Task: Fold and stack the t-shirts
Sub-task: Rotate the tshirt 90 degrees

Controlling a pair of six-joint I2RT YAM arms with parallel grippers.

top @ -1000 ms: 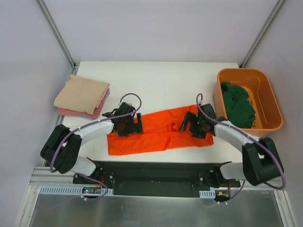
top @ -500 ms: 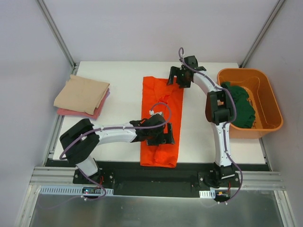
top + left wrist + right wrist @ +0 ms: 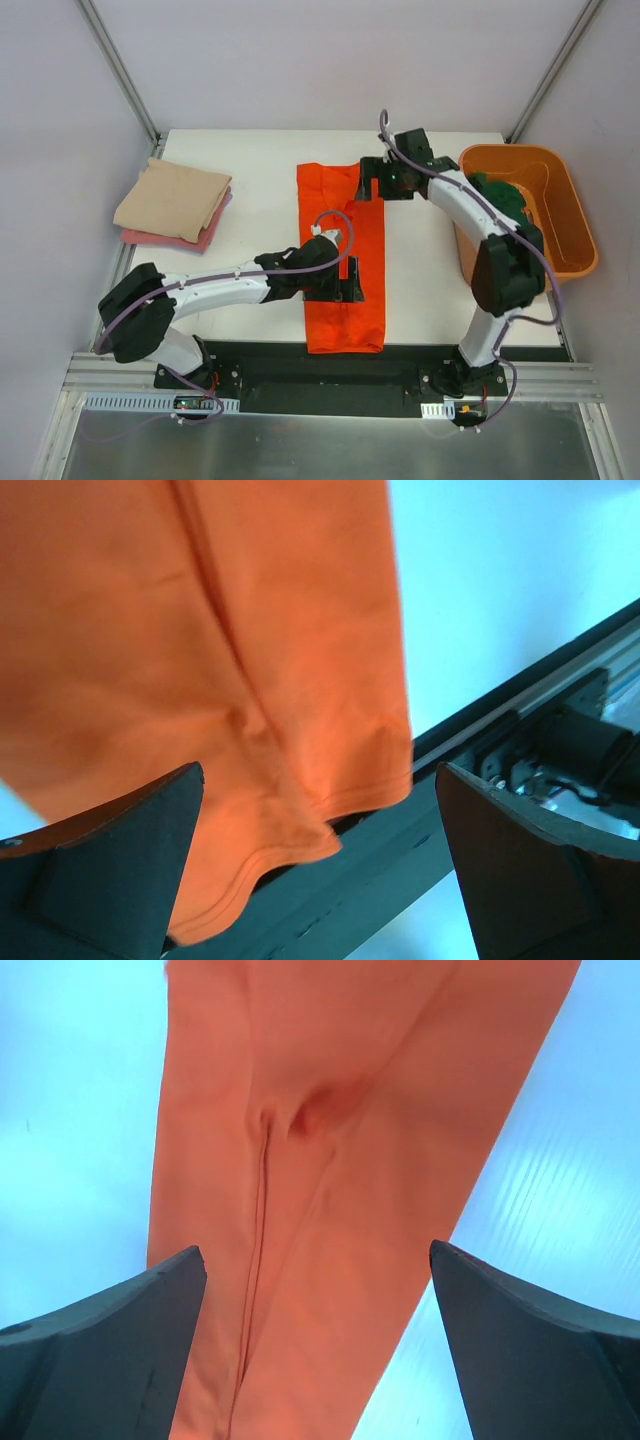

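Orange t-shirt (image 3: 335, 215) was seen laid flat as a long strip mid-bench (image 3: 260, 170); left tool (image 3: 352, 282) was held released over its near half; right tool (image 3: 366, 184) released at its far end; beige t-shirt (image 3: 170, 200) was stacked on pink t-shirt (image 3: 150, 240).

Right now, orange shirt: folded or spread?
Partly folded: the orange t-shirt lies as one long narrow strip, no sleeves sticking out; not yet folded crosswise.

T-shirts four: orange shirt (image 3: 325, 190), beige shirt (image 3: 172, 198), pink shirt (image 3: 160, 240), green shirt (image 3: 518, 200). Bin (image 3: 567, 212) one.
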